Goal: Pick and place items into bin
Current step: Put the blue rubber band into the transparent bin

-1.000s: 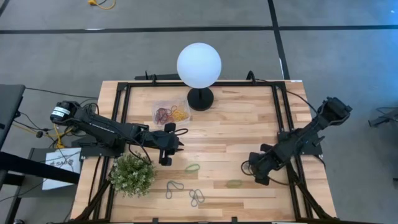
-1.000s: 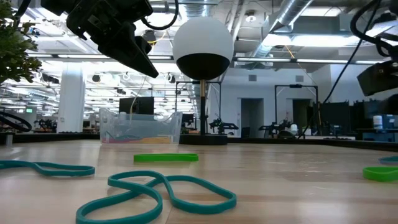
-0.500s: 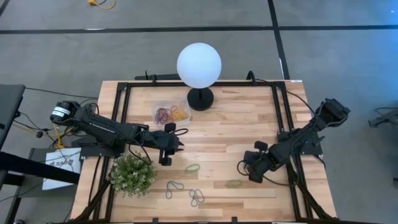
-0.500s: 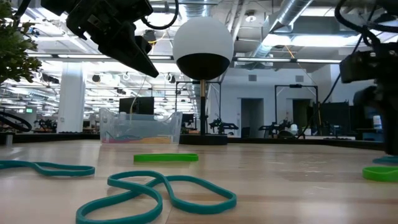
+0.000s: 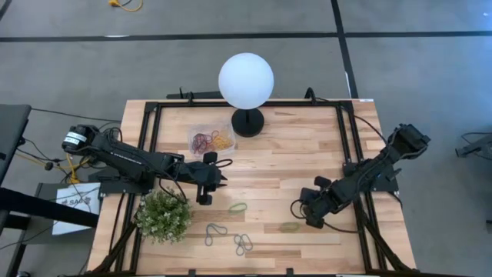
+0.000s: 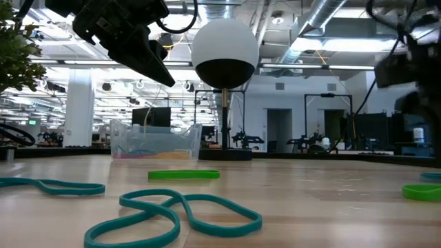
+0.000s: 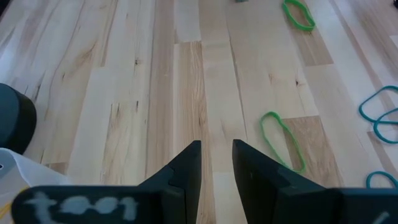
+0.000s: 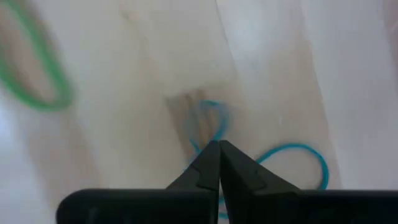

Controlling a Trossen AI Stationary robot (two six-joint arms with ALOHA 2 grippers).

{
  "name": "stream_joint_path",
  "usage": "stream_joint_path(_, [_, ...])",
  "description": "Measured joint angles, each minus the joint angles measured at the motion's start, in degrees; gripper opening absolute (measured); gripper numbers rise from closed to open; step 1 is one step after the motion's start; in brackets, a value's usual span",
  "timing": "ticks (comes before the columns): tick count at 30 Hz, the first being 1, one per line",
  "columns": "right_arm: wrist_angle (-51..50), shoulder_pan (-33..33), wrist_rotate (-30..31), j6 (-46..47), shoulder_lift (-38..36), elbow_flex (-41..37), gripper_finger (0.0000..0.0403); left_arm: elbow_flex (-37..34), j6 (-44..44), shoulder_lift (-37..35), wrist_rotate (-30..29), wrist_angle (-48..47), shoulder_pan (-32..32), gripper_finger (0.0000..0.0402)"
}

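Right gripper, fingers pressed together and empty, hovers beside one green band; left gripper, fingers slightly apart, waits near the bin. Loose bands: two green, three grey-blue. Probably light, limp and flat: pinch a single strand.

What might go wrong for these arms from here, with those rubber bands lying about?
The right gripper is shut and empty near a flat green band; closed fingers would likely slide over it. Two grey-blue bands lie close together, so a gripper may catch both. The left gripper hangs beside the plant and might brush its leaves.
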Motion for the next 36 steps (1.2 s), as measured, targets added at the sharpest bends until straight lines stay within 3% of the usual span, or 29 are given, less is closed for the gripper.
stream_joint_path(9, [-1.6, -0.2, -0.6, 1.7, -1.7, 2.2, 0.0064, 0.0, 0.0, 0.0, 0.0, 0.0, 0.0, 0.0082])
stream_joint_path(13, [-1.6, 0.0, -4.4, 3.8, -0.1, 2.2, 0.0089, 0.0, 0.0, 0.0, 0.0, 0.0, 0.0, 0.0082])
stream_joint_path(22, [-2.0, 0.6, -3.7, 2.4, 5.5, 2.5, 0.0137, 0.0, -0.1, 0.0, 0.0, 0.0, 0.0, 0.0082])
stream_joint_path(29, [-2.8, 0.6, -2.9, 3.5, 9.3, 3.0, 0.0150, 0.0, -0.1, 0.0, 0.0, 0.1, 0.0, 0.0082])
stream_joint_path(36, [-6.1, 0.7, -1.6, 4.9, 6.4, 5.3, 0.0160, 0.0, -0.1, 0.0, 0.0, 0.1, 0.0, 0.0082])
